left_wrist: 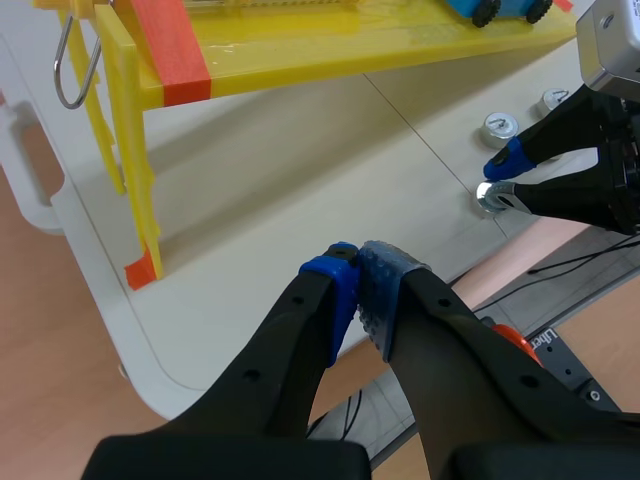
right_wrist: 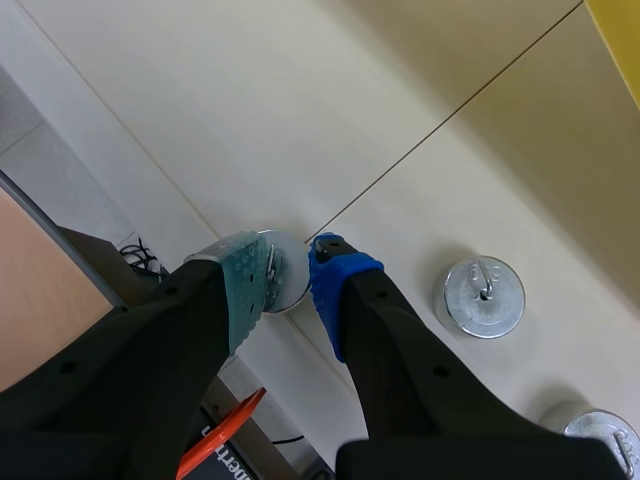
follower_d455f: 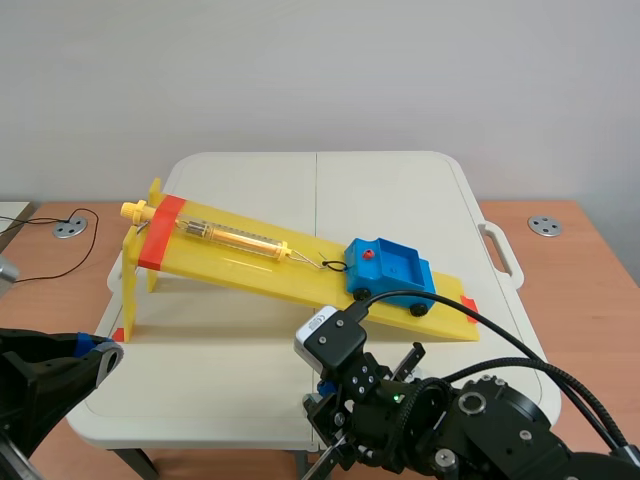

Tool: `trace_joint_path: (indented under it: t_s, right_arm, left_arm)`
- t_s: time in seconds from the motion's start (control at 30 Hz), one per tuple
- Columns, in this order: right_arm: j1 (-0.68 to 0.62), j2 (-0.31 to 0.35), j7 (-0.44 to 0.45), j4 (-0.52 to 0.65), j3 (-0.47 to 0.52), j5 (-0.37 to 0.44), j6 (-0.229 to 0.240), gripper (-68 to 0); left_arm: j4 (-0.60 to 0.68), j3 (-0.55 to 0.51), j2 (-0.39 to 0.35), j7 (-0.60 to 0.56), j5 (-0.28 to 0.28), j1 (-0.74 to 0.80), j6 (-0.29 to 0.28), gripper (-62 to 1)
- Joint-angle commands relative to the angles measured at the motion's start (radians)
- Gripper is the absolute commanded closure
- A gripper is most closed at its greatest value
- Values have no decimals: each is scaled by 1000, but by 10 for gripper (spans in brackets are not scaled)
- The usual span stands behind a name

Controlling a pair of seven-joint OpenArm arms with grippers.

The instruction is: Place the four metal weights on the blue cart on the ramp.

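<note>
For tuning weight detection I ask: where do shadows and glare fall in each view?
Scene view: soft, even light; the ramp throws a pale shadow on the white table. Left wrist view: the same shadow lies under the ramp, no strong glare. Right wrist view: a shadow band crosses the table beyond the metal weights, which shine slightly, still sharp.

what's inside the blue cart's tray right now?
The cart tray shows bare blue floor, nothing in it. Its near wall hides the floor's front strip. Three weights show on the table by the right gripper.
</note>
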Motion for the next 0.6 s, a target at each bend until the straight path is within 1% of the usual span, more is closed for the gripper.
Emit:
trace_joint_path:
  t_s: [0.0,0.03,0.13,0.27,0.37,0.57]
  right_arm:
    - [89,-22,98,61,-12,15,-52,-108]
    - [89,-21,87,61,-12,15,-58,-89]
    - [89,-21,62,61,-12,15,-105,-59]
    - [89,-19,63,61,-10,15,-147,-19]
    - [89,-19,64,61,-10,15,-149,-8]
    - [89,-18,75,69,-10,15,-148,-8]
  left_arm:
    - [76,-16,21,-100,-77,-3,-45,-27]
    - [76,-16,21,-100,-77,-3,-45,-27]
    - [76,-16,21,-100,-77,-3,-45,-27]
    - [76,-16,21,-100,-77,-3,-45,-27]
    - [76,-16,21,-100,-77,-3,-45,-27]
    - [76,-16,21,-100,-77,-3,-45,-27]
